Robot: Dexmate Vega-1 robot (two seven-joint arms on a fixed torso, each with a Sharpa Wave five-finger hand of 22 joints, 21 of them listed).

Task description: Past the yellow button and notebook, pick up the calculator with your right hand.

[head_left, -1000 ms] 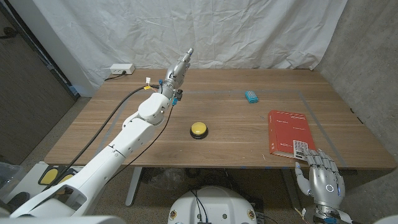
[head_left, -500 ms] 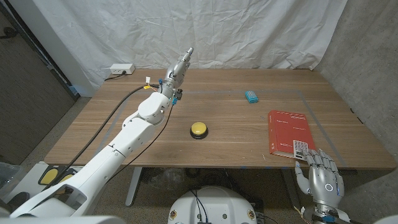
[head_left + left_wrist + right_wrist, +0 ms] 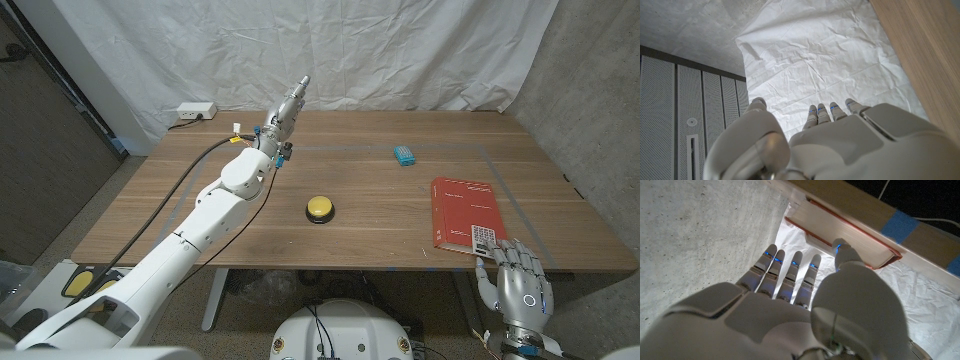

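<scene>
At the near right corner of the table (image 3: 372,205), my right hand (image 3: 518,288) stands just off the edge, fingers apart and reaching up, holding nothing. It is exactly where it was a second ago, and half a second ago too. Nothing on the table has shifted either, so the honest report is that nothing has changed. The reach has not begun.

From my right wrist view, the spread fingers (image 3: 790,275) point toward the near edge of the red notebook (image 3: 845,232), close to it but, as far as I can tell, not touching. On the table the notebook (image 3: 462,208) lies directly ahead of this hand. The yellow button (image 3: 319,207) sits well off to its left, near the middle. The calculator (image 3: 404,154), which I take to be the small blue thing, lies beyond both, toward the far side and untouched.

My left hand (image 3: 291,103) stays lifted over the far edge on a long, outstretched arm, fingers straight and empty, well apart from the calculator.

For the task, I judge this a pause before the first step. The whole pick-up is still ahead. My right hand will need to rise over the notebook and travel forward and a little left, keeping wide enough to close around that small body.
</scene>
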